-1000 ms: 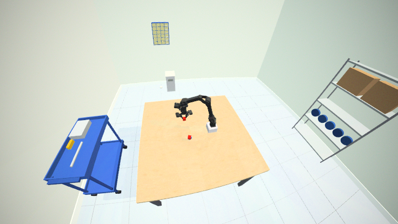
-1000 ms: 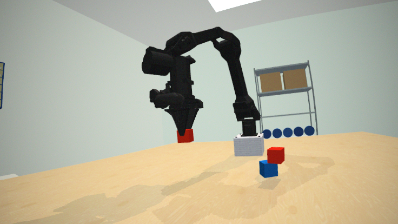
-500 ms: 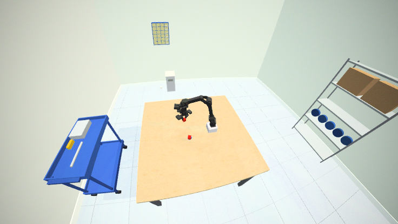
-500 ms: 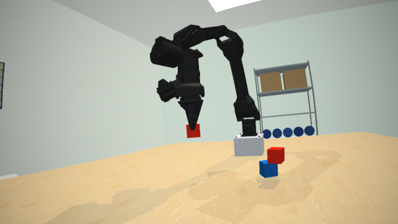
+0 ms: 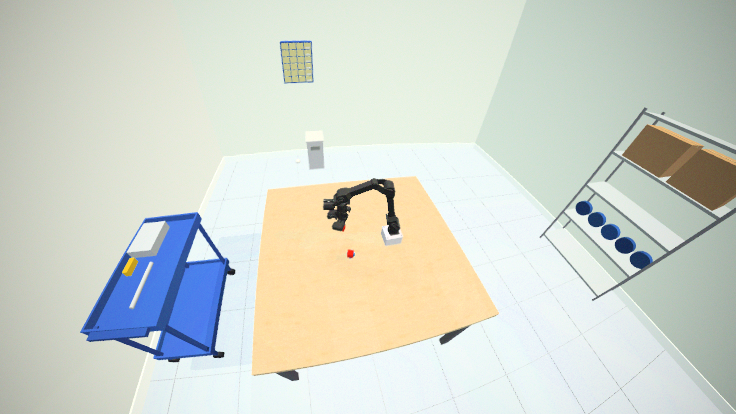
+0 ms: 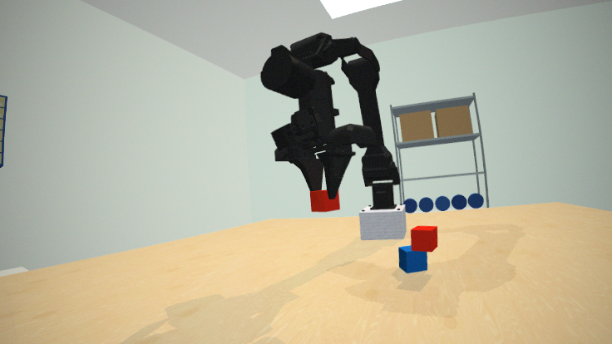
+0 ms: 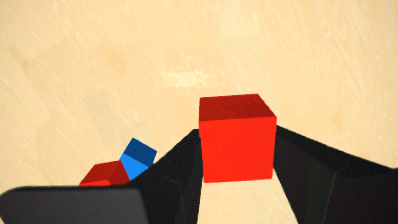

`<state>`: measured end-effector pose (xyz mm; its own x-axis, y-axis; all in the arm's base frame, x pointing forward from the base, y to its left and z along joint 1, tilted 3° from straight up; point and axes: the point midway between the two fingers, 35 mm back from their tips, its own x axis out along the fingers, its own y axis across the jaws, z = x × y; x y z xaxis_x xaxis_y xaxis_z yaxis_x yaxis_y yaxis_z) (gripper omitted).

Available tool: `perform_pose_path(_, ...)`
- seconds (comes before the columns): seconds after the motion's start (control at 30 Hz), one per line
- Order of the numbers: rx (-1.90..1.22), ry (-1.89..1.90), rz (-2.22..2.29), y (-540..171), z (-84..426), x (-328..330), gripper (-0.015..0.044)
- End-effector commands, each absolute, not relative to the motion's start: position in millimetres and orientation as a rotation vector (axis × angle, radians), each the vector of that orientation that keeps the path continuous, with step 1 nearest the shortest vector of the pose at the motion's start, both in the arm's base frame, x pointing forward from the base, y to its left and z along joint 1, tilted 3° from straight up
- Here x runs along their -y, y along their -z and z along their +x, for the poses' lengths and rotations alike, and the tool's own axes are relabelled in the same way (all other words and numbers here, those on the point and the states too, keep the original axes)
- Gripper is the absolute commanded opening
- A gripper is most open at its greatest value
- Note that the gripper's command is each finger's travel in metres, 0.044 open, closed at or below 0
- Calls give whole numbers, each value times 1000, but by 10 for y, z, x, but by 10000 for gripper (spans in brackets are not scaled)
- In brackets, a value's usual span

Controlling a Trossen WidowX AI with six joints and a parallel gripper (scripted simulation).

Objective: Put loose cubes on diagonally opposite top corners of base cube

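Claw (image 5: 343, 227) (image 6: 326, 192) (image 7: 233, 134) grips a red cube (image 5: 343, 228) (image 6: 322, 202) (image 7: 238, 150) above the wooden table (image 5: 360, 303) (image 6: 214, 273) (image 7: 125, 65) in a pale-walled room.

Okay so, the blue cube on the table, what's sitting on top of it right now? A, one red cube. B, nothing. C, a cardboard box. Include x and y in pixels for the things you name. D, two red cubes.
A: one red cube (image 5: 350, 253) (image 6: 423, 238) (image 7: 106, 173) overhangs the blue cube (image 6: 412, 259) (image 7: 136, 158), while the other (image 6: 323, 202) (image 7: 238, 150) is in the gripper (image 6: 324, 194) (image 7: 233, 134).

On desk (image 5: 360, 308) (image 6: 299, 299) (image 7: 125, 40): base cube (image 6: 412, 259) (image 7: 136, 157), one loose cube (image 5: 350, 253) (image 6: 423, 238) (image 7: 105, 173) atop it, offset to one corner; robot mount (image 5: 391, 235) (image 6: 382, 224) behind the pair in the exterior view; wheeled cart (image 5: 177, 288) beside the desk, left in the top view.
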<state>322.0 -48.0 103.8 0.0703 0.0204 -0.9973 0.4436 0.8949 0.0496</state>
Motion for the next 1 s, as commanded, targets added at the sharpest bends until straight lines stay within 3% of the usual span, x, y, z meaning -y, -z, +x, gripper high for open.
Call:
perform_pose_path(0.0,-1497,195,237,-1016,3181,354,105)
perform_pose_path(0.97,-1364,-746,-759,-963,2908,-467,105)
